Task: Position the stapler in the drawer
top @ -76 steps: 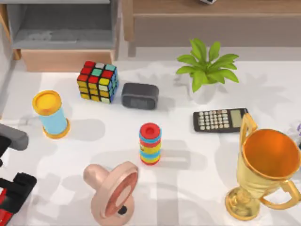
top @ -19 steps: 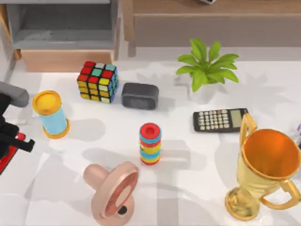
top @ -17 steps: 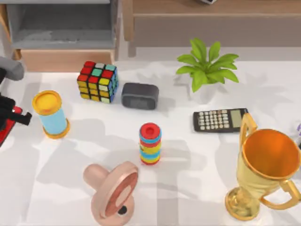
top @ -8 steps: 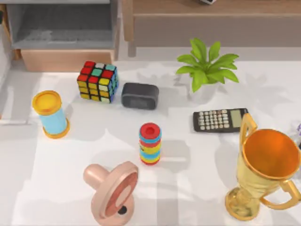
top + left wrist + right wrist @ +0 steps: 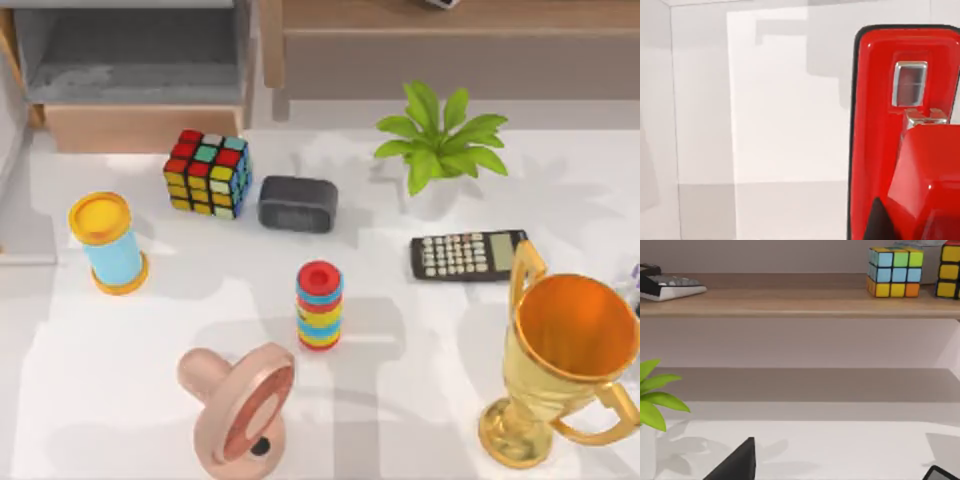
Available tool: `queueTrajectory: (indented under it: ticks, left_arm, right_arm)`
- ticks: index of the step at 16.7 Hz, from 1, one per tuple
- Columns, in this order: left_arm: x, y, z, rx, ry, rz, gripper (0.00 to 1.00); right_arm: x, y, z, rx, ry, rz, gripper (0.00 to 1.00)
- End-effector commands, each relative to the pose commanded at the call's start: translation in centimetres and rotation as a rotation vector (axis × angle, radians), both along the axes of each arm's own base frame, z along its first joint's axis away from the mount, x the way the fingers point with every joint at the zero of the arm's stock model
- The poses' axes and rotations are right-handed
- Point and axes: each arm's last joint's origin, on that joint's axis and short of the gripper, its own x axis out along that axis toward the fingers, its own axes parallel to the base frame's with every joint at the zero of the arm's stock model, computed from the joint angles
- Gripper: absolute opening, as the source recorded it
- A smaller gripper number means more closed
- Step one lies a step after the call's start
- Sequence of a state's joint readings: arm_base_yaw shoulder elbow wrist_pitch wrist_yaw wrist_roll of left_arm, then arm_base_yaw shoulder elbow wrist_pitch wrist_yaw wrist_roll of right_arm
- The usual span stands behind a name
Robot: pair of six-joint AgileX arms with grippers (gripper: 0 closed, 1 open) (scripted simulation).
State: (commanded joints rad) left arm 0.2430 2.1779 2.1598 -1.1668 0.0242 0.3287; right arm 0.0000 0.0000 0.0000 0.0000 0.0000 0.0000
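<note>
I've got the stapler (image 5: pixel 905 145) right up against my left wrist camera, over pale blank surface; whether the jaws clamp it, I cannot tell. The drawer (image 5: pixel 135 70) sits open, nothing red inside. Risk: releasing blind, it drops short of the tan front panel.

My left gripper (image 5: pixel 920 220) holds the red stapler (image 5: pixel 890 125) close under my wrist, above a pale surface.
</note>
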Motion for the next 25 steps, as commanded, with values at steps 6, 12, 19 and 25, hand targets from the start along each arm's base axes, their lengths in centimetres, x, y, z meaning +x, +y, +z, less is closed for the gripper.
queueTrajectory:
  ticks: [6, 12, 19, 25]
  left_arm:
    - [1.8, 4.4, -6.8, -0.045, 0.168, 0.056, 0.0]
    - [1.9, 5.6, -11.0, -0.088, 0.296, 0.063, 0.0]
    - [2.0, 5.4, -11.1, -0.085, 0.29, 0.057, 0.0]
    - [2.0, 5.6, -12.0, -0.088, 0.296, 0.063, 0.0]
  right_arm:
    - [0.0, 0.0, 0.0, 0.0, 0.0, 0.0, 1.0]
    - [0.0, 0.0, 0.0, 0.0, 0.0, 0.0, 1.0]
    - [0.0, 0.0, 0.0, 0.0, 0.0, 0.0, 1.0]
    - [0.0, 0.0, 0.0, 0.0, 0.0, 0.0, 1.0]
